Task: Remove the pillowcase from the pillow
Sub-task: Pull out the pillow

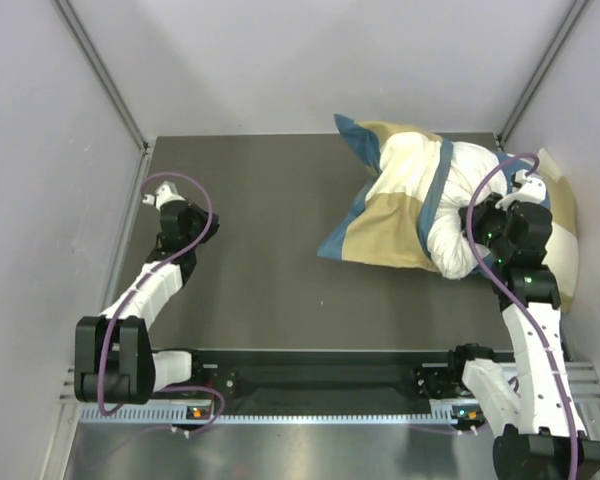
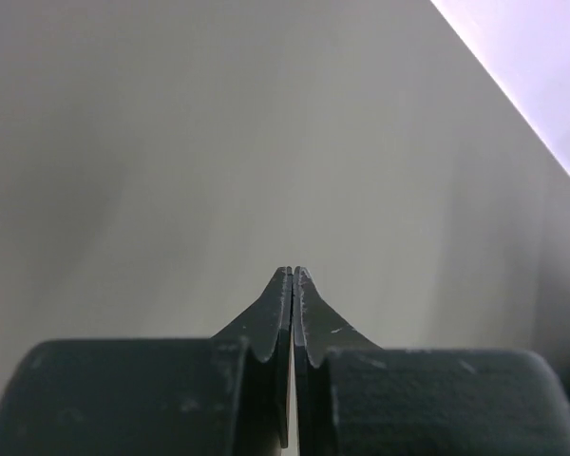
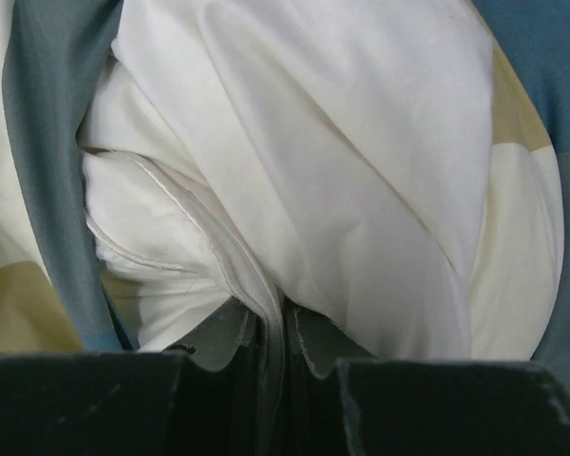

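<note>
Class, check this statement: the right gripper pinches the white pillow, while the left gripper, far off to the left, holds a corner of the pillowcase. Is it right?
Not quite. The left gripper holds nothing: the left wrist view shows its jaws shut together with nothing between them. The rest stands: the right gripper does pinch the white pillow, and the pillowcase lies far from the left arm.

The checked blue, tan and cream fabric pillowcase (image 1: 400, 215) lay far right on the dark flat desk (image 1: 270, 220). The plump white pillow (image 1: 470, 175) sat partly inside it, protruding rightward against the right end effector (image 3: 283, 323). The left end effector (image 2: 293, 275) stood far left.
</note>
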